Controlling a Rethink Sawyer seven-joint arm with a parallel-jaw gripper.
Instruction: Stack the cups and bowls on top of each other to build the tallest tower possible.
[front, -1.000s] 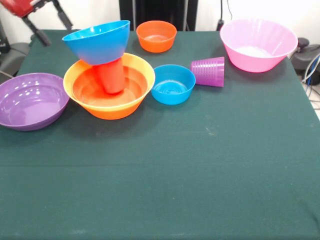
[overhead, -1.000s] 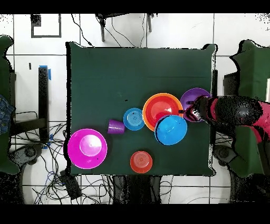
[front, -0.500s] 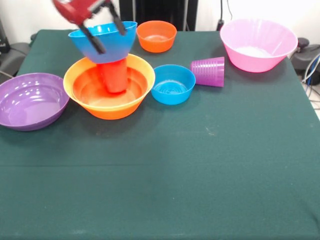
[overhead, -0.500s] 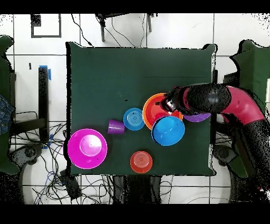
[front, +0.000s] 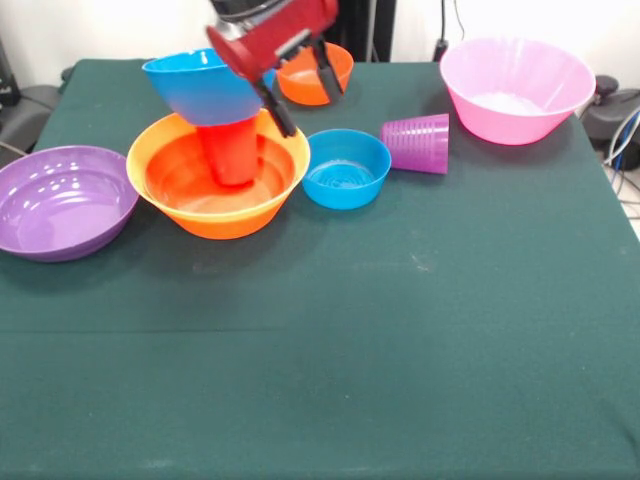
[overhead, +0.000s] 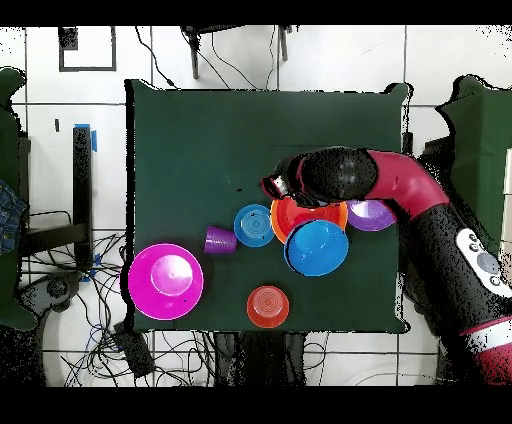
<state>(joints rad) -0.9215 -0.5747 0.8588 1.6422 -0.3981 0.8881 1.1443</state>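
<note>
Hovering tool (front: 305, 95), seemingly open, beside large blue bowl (front: 200, 87)

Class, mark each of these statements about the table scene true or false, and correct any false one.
1. The purple cup lies on its side. True.
2. The large blue bowl sits on the red cup. True.
3. The pink bowl is part of the tower. False: it stands alone at a table corner.
4. The end effector grips the small blue bowl. False: it is open and holds nothing.
5. The red cup stands in the purple bowl. False: it stands in the large orange bowl.
</note>
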